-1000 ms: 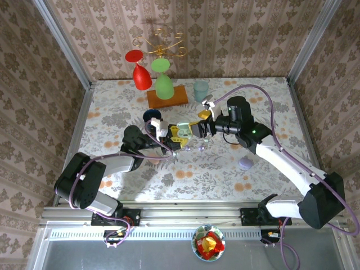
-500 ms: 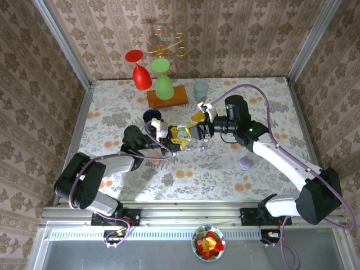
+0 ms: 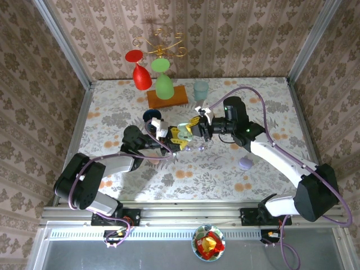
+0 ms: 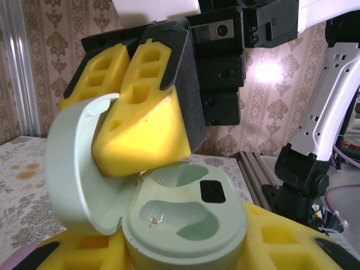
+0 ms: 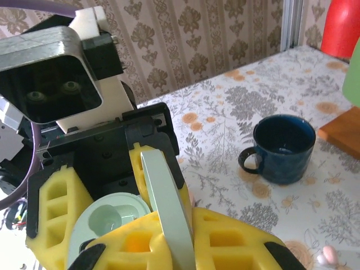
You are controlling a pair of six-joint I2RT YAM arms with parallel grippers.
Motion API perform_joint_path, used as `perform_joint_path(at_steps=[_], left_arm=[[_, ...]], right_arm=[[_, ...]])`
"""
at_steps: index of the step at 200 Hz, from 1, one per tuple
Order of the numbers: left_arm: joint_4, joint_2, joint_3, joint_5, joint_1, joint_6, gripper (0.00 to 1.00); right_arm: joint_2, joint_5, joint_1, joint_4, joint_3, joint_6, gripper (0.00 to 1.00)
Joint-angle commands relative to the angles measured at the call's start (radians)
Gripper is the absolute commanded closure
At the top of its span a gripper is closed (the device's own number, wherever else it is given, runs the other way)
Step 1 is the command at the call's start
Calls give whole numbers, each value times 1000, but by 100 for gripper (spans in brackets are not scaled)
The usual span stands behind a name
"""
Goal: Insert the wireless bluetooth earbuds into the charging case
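1. Wireless bluetooth earbuds (image 5: 327,256): one lies on the bench (image 5: 264,107) near the open charging case (image 4: 185,216). Tiny, glossy, probably slippery; I'd pinch its body gently.
2. Left fingers (image 4: 281,243) clamp the case base; right fingers (image 5: 230,236) pinch its lid (image 5: 166,205).

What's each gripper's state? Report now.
Left gripper: closed, holding the charging case by its base.
Right gripper: closed, pinching the open lid of that case.

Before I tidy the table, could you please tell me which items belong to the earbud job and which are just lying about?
Job: open mint charging case; loose pinkish earbud.
Lying about: lilac case; blue mug; red goblet; green goblet; teal cup.
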Motion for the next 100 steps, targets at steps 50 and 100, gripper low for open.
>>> perform_joint_path(at_steps=[50,100], left_arm=[[27,-26,18,-40,-4,7,58],[25,-23,5,-79,-2,23,34]], right_arm=[[-76,164,40,176,-99,-85,100],[-95,221,60,211,-131,-101,100]])
